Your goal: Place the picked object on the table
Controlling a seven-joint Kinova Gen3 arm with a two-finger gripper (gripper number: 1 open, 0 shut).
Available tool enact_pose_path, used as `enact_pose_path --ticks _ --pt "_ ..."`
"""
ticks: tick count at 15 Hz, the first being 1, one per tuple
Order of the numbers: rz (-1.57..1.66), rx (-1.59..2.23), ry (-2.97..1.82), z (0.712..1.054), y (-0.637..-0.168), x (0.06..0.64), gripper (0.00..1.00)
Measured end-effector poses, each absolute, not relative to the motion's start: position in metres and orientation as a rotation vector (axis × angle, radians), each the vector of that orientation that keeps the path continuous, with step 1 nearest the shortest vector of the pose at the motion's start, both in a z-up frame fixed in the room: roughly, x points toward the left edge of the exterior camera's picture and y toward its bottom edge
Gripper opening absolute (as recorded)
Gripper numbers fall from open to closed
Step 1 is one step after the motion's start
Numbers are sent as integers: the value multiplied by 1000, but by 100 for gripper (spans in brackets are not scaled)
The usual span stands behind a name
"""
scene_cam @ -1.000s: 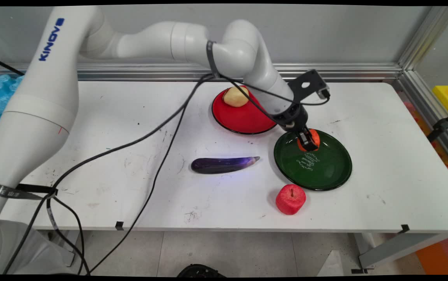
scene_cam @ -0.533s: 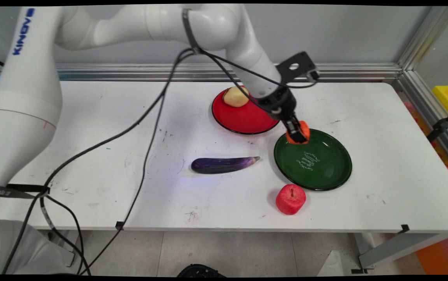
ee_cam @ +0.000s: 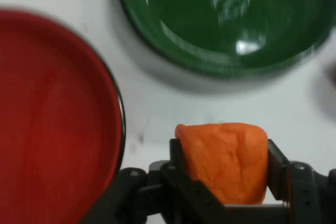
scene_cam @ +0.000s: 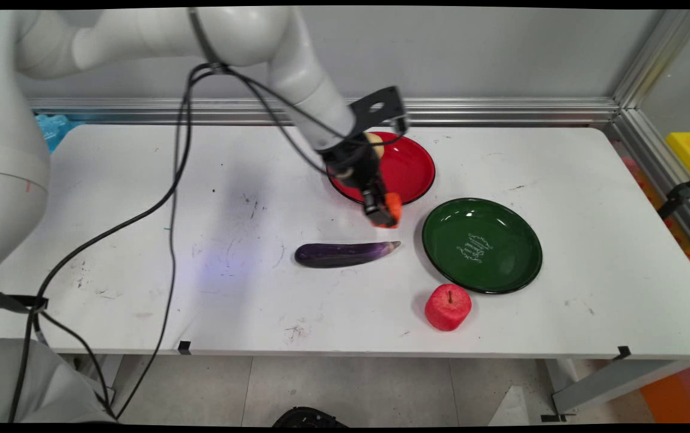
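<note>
The orange fruit [scene_cam: 390, 211] [ee_cam: 224, 161] sits pinched between the jaws of the black gripper [scene_cam: 384, 215] [ee_cam: 223, 171], a finger pressed against each of its sides, and it is lifted clear of the white table [scene_cam: 140, 198] [ee_cam: 157, 114]. In the main view the gripper hangs over bare tabletop, at the near edge of the red plate [scene_cam: 408, 168] [ee_cam: 52, 124]. Behind the gripper, partly hidden by the wrist, a yellowish fruit [scene_cam: 375, 141] rests on that plate. To the right of the jaws lies the green plate [scene_cam: 482, 245] [ee_cam: 220, 19], apart from them and bearing pale lettering at its middle. Just below the jaws in the main view a purple eggplant [scene_cam: 345, 253] lies lengthwise on the table. A red apple [scene_cam: 448, 307] stands farther off, just beside the green plate's near rim.
</note>
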State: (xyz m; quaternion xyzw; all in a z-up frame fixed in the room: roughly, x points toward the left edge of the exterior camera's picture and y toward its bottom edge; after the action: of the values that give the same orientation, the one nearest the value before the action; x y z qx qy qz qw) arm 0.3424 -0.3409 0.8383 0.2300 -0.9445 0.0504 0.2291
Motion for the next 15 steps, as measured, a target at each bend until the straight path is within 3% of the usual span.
enact_pose_path --ticks 8,15 --pt "150 627 -2693 811 -316 413 0" --pt "171 635 -2706 791 -315 439 0"
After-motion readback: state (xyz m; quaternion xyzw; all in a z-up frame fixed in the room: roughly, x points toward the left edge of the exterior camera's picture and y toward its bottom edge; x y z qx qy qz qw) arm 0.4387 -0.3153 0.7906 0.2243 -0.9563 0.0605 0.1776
